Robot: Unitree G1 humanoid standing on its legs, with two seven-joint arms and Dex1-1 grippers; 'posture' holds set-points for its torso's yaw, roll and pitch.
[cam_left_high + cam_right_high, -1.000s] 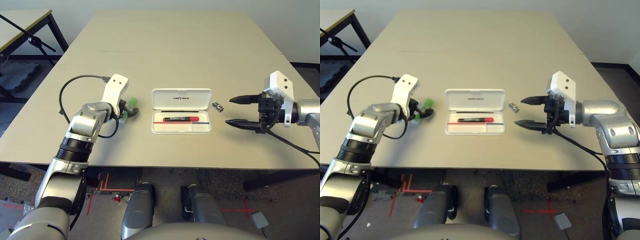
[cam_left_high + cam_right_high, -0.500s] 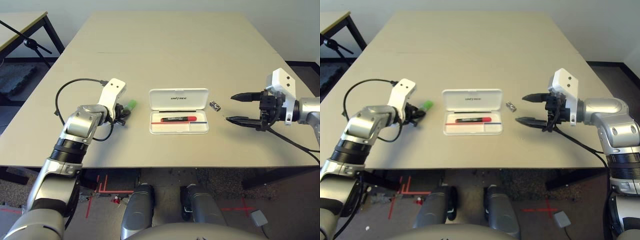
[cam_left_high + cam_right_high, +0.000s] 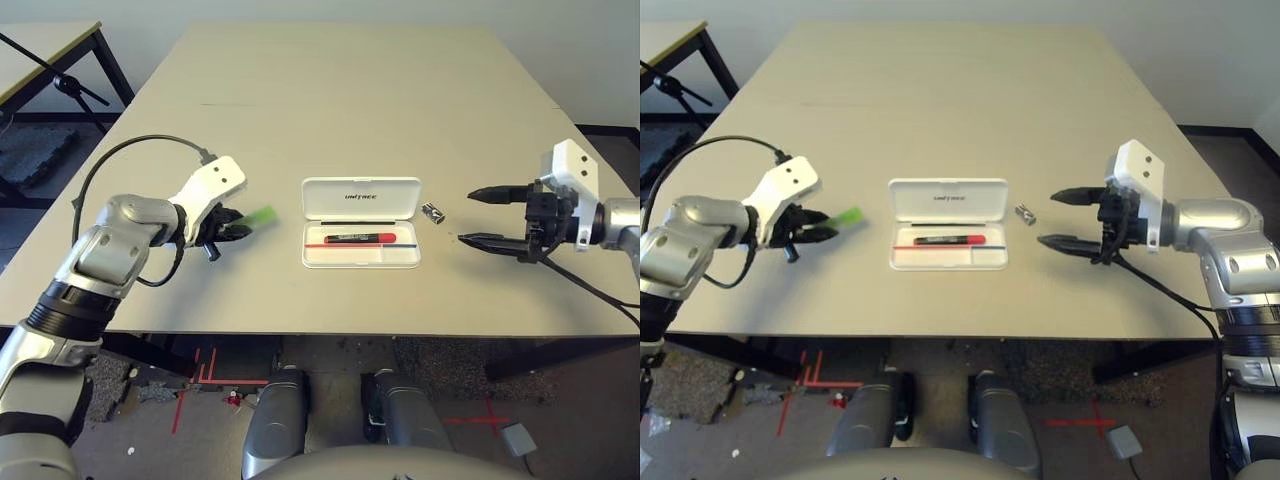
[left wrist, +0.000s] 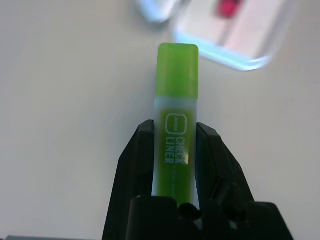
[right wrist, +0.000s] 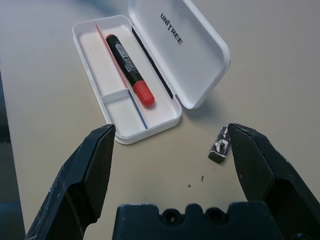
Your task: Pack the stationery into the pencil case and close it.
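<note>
- Over on the left side of the bench (image 3: 330,110), the left gripper (image 3: 232,224) has its fingers (image 4: 136,157) pinching the light-green highlighter (image 4: 176,120) around the label end, with the cap end sticking out past the tips toward the case. Looks lifted clear of the bench surface, as far as I can tell.
- Just ahead of those fingertips sits the pencil case (image 3: 361,249), open, with the lid (image 5: 182,45) folded flat behind the tray. The red marker (image 5: 128,68) is already lying in the long slot along the lid side.
- So the step in hand is getting the highlighter into the tray. My guess at doing it well: line the pen up parallel with the marker, go for the free slot along the front, come in low and let go only once it's sitting between the divider and the wall. It's held off-centre, so the free end might dip first, so keep it level.
- Between the case and the right fingertips is the tiny dark metallic piece (image 5: 219,144), lying on the bench just beside the lid's corner.
- The right gripper (image 3: 479,215) hangs with fingers (image 5: 91,170) spread wide, nothing in them, pointing at that little piece. It's close to one fingertip rather than centred in the gap, so I'd re-centre before squeezing.
</note>
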